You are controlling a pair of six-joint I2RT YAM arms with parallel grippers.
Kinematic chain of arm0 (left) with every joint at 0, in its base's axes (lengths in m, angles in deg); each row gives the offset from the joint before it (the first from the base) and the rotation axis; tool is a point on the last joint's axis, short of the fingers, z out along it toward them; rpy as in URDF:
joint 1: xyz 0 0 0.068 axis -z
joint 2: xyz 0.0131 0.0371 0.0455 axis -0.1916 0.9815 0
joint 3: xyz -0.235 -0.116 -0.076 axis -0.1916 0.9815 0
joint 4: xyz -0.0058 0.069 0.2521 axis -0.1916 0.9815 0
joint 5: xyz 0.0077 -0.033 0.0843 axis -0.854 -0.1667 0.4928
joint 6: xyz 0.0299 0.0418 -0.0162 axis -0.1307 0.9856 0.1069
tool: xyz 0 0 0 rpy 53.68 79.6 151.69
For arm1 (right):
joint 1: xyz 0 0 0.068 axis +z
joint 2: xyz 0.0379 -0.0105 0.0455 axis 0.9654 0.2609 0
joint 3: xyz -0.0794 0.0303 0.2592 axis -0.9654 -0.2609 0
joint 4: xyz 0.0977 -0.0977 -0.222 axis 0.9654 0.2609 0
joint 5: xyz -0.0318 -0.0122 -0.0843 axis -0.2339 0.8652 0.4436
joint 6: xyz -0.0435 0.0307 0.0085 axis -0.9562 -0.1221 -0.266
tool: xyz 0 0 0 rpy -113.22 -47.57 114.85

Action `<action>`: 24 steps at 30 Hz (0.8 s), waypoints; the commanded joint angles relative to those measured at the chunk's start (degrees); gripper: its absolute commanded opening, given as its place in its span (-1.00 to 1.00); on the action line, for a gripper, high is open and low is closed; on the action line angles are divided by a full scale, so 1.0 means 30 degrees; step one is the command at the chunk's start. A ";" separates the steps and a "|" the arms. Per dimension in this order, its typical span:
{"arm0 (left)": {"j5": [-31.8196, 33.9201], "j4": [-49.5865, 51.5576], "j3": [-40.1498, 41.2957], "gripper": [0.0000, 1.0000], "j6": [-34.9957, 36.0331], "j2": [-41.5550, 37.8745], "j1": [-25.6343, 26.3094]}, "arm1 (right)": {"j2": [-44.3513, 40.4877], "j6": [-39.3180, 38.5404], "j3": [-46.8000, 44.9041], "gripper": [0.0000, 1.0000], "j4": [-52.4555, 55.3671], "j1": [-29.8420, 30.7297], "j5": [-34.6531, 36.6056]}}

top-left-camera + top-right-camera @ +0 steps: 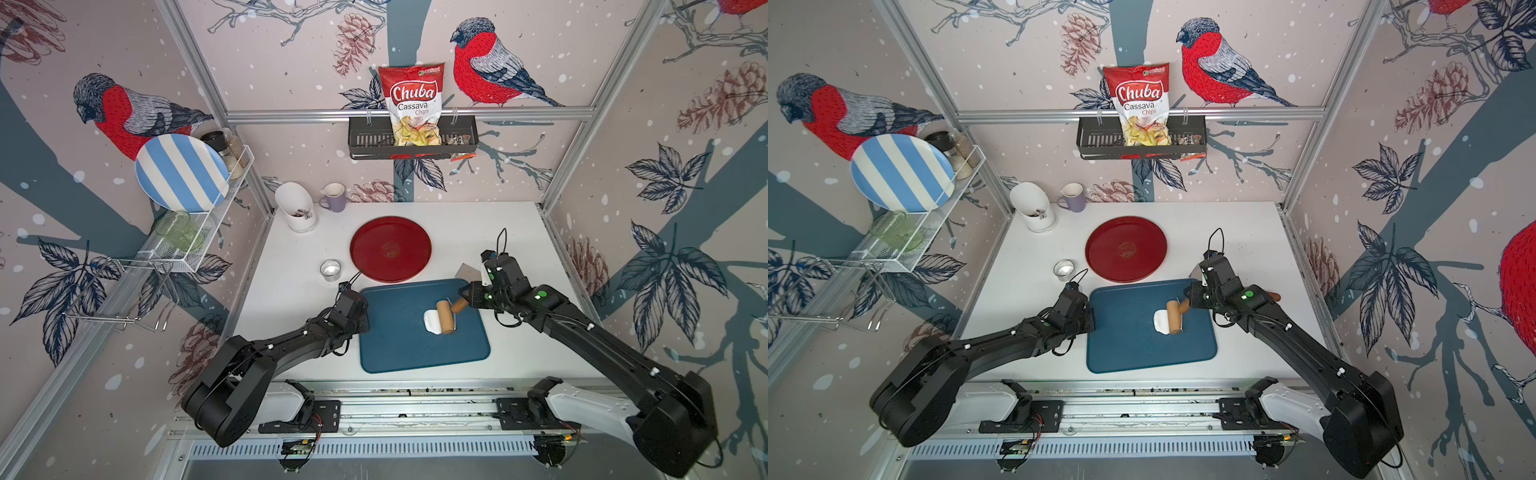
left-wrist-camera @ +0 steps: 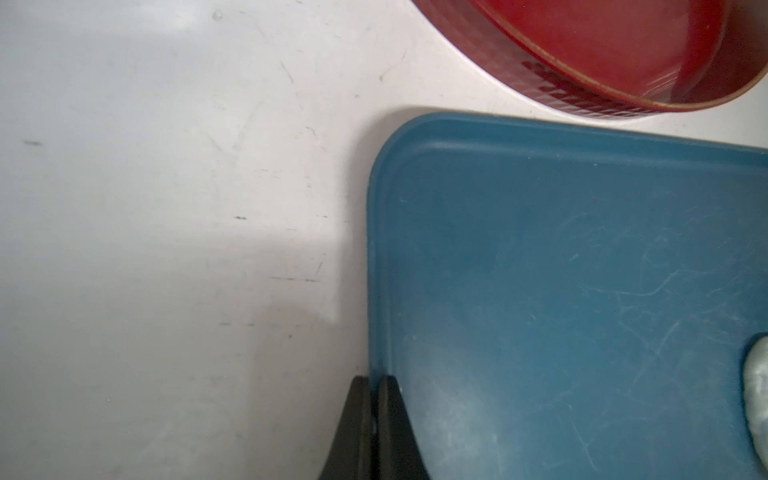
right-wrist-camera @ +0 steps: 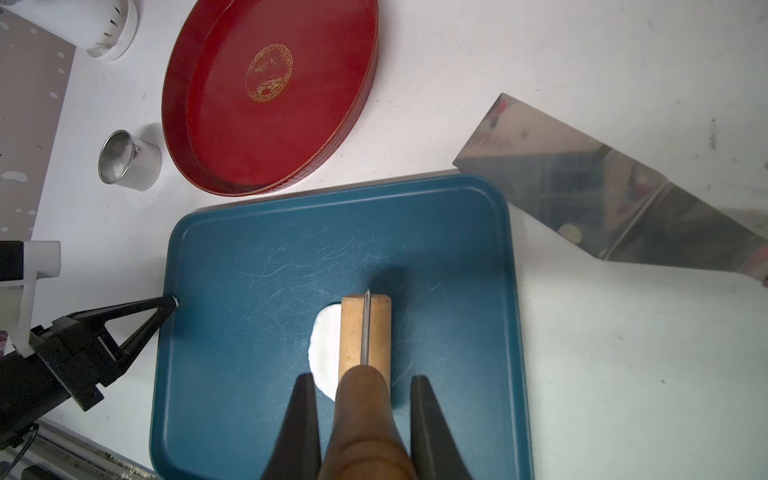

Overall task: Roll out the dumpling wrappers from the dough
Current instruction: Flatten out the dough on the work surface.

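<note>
The dough [image 1: 431,324] lies flattened on the tray [image 1: 395,349], right of its middle. The roller [image 1: 446,316] lies across its right side, so only the left part of the white patch shows. The right gripper [image 3: 362,377] is clamped on the roller's wooden handle, with a finger on each side of it. In the right wrist view the dough [image 3: 325,347] runs under the barrel of the roller [image 3: 353,328]. The left gripper [image 2: 374,380] is closed on the left rim of the tray [image 2: 376,249], one finger outside the rim and one inside. Behind the tray on the table [image 1: 519,241] sits a red plate [image 1: 390,249], close to the tray's far edge. A metal cutter [image 1: 331,269] stands just left of the plate, and a scraper [image 3: 582,187] lies by the tray's far right corner
</note>
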 commanded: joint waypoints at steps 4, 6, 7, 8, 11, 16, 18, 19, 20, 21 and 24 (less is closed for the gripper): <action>0.0428 0.0598 0.0073 -1.00 0.0030 -0.0032 -0.0038 | 0.0181 -0.0099 -0.0428 -1.00 0.1490 0.0034 -0.0371; 0.0435 0.0568 0.0079 -1.00 0.0040 0.0004 -0.0038 | 0.0203 -0.0077 -0.0433 -1.00 0.1578 0.0034 -0.0400; 0.0409 0.0581 0.0070 -1.00 0.0032 -0.0003 -0.0040 | 0.0258 -0.0062 -0.0431 -1.00 0.1613 0.0061 -0.0457; 0.0398 0.0612 0.0049 -1.00 0.0036 -0.0003 -0.0048 | 0.0292 -0.0055 -0.0460 -1.00 0.1634 0.0067 -0.0471; 0.0400 0.0597 0.0033 -1.00 0.0029 -0.0003 -0.0060 | 0.0422 0.0003 -0.0410 -1.00 0.1755 0.0121 -0.0664; 0.0354 0.0566 0.0048 -1.00 0.0051 0.0056 -0.0043 | 0.0631 0.0070 -0.0203 -1.00 0.1916 0.0436 -0.0950; 0.0319 0.0555 0.0020 -1.00 0.0083 0.0085 -0.0050 | 0.0743 0.0124 -0.0099 -1.00 0.1975 0.0639 -0.0958; 0.0324 0.0566 0.0004 -1.00 0.0072 0.0085 -0.0035 | 0.0800 0.0178 -0.0027 -1.00 0.1989 0.0732 -0.0947; 0.0325 0.0559 0.0004 -1.00 0.0097 0.0087 -0.0045 | 0.0849 0.0186 -0.0022 -1.00 0.1997 0.0801 -0.0918; 0.0318 0.0566 0.0004 -1.00 0.0073 0.0085 -0.0051 | 0.0870 0.0219 0.0008 -1.00 0.2012 0.0853 -0.0900; 0.0311 0.0540 0.0004 -1.00 0.0072 0.0085 -0.0051 | 0.1024 0.0316 0.0015 -1.00 0.1990 0.0969 -0.0943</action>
